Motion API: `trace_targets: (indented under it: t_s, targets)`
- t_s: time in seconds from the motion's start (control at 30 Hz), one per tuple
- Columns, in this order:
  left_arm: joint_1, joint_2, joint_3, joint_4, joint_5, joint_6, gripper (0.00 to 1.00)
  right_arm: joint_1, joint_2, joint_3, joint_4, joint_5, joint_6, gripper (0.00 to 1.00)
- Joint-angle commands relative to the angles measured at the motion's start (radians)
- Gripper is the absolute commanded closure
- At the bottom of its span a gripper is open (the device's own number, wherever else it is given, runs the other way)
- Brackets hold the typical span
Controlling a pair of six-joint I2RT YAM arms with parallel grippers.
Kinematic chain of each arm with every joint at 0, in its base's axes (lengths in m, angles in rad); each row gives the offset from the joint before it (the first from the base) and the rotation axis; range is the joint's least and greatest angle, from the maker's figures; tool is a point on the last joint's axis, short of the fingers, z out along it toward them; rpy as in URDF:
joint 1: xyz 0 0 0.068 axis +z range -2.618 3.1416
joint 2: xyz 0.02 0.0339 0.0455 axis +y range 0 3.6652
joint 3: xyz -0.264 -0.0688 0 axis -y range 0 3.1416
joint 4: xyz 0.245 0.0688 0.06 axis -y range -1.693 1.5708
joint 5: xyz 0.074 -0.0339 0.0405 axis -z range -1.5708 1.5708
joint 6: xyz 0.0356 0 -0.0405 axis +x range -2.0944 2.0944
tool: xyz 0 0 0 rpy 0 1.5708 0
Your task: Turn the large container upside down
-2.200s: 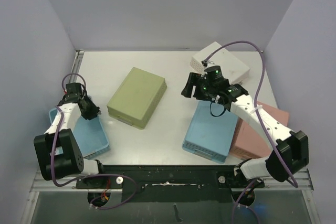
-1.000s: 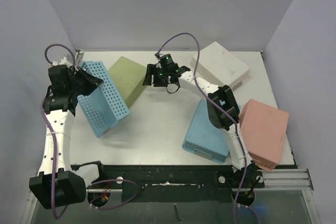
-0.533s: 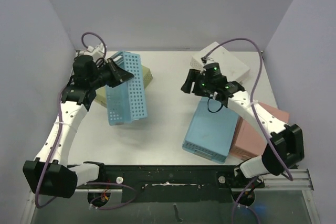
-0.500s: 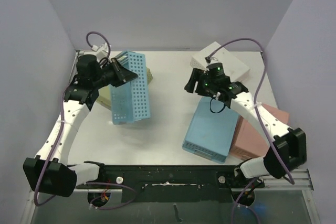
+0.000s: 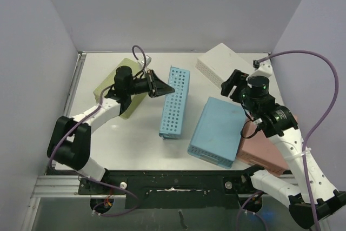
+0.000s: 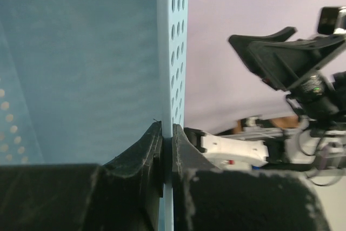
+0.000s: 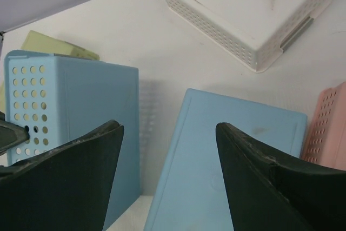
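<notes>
The surface is viewed from above; the upright blue container is shared by both close wrist views.

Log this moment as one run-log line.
phase: mid-flip | perforated blue basket: standing on its side, not yet inverted | left gripper: shut on basket wall | right gripper: open, empty

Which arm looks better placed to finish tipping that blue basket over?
Left. The left gripper is shut on a wall of the blue basket, which stands on edge. The right gripper hangs open, apart from it, near the flat blue container.
</notes>
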Motion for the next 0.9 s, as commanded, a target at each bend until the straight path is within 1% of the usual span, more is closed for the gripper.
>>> trace_targets:
  t_s: [0.0,0.03,0.1,0.17,0.23,0.3,0.33,0.4,0.43,0.47,0.5,0.57,0.6,0.63,0.67,0.7,0.73,0.8,0.87]
  targets:
    - [0.03,0.085,-0.123,0.732,0.116,-0.457,1.0,-0.004,0.02,-0.026,-0.035,0.032,-0.01,0.29]
    - [0.036,0.121,-0.149,0.861,0.112,-0.547,1.0,-0.002,0.016,-0.028,-0.035,0.031,-0.01,0.29]
    - [0.039,0.194,-0.178,1.069,0.107,-0.703,1.0,-0.003,0.006,-0.033,-0.032,0.035,-0.013,0.29]
    - [0.04,0.266,-0.195,1.222,0.094,-0.814,1.0,-0.004,0.002,-0.034,-0.035,0.039,-0.016,0.29]
    - [0.041,0.323,-0.214,1.333,0.075,-0.891,1.0,-0.004,-0.001,-0.035,-0.041,0.043,-0.018,0.29]
    - [0.043,0.354,-0.227,1.394,0.066,-0.926,1.0,-0.004,-0.008,-0.036,-0.047,0.044,-0.017,0.29]
    - [0.045,0.357,-0.234,1.394,0.068,-0.92,1.0,-0.005,-0.012,-0.039,-0.048,0.047,-0.017,0.29]
    - [0.055,0.349,-0.244,1.333,0.081,-0.874,1.0,-0.005,-0.019,-0.045,-0.045,0.049,-0.016,0.29]
    - [0.062,0.337,-0.249,1.285,0.091,-0.836,0.99,-0.005,-0.02,-0.047,-0.044,0.048,-0.016,0.29]
    - [0.072,0.322,-0.253,1.22,0.098,-0.793,0.94,-0.004,-0.018,-0.047,-0.045,0.049,-0.016,0.29]
    - [0.084,0.305,-0.258,1.143,0.104,-0.744,0.86,-0.004,-0.017,-0.047,-0.044,0.048,-0.016,0.29]
    - [0.11,0.257,-0.261,0.932,0.111,-0.61,0.72,-0.004,-0.011,-0.046,-0.045,0.047,-0.016,0.29]
    - [0.122,0.226,-0.256,0.802,0.114,-0.522,0.66,-0.004,-0.009,-0.045,-0.043,0.049,-0.015,0.29]
    - [0.135,0.195,-0.246,0.655,0.114,-0.522,0.66,-0.004,-0.007,-0.045,-0.041,0.047,-0.015,0.29]
    - [0.148,0.166,-0.227,0.507,0.105,-0.421,0.59,-0.004,-0.006,-0.046,-0.04,0.046,-0.014,0.29]
    - [0.163,0.13,-0.201,0.334,0.088,-0.219,0.52,-0.004,-0.003,-0.047,-0.037,0.045,-0.013,0.29]
    - [0.174,0.108,-0.174,0.168,0.064,-0.096,0.49,-0.004,-0.001,-0.047,-0.034,0.043,-0.013,0.29]
    - [0.193,0.078,-0.109,-0.124,-0.005,0.108,0.47,-0.005,0.005,-0.046,-0.03,0.04,-0.012,0.29]
    - [0.214,0.061,-0.067,-0.315,-0.06,0.237,0.46,-0.004,0.011,-0.047,-0.026,0.035,-0.012,0.29]
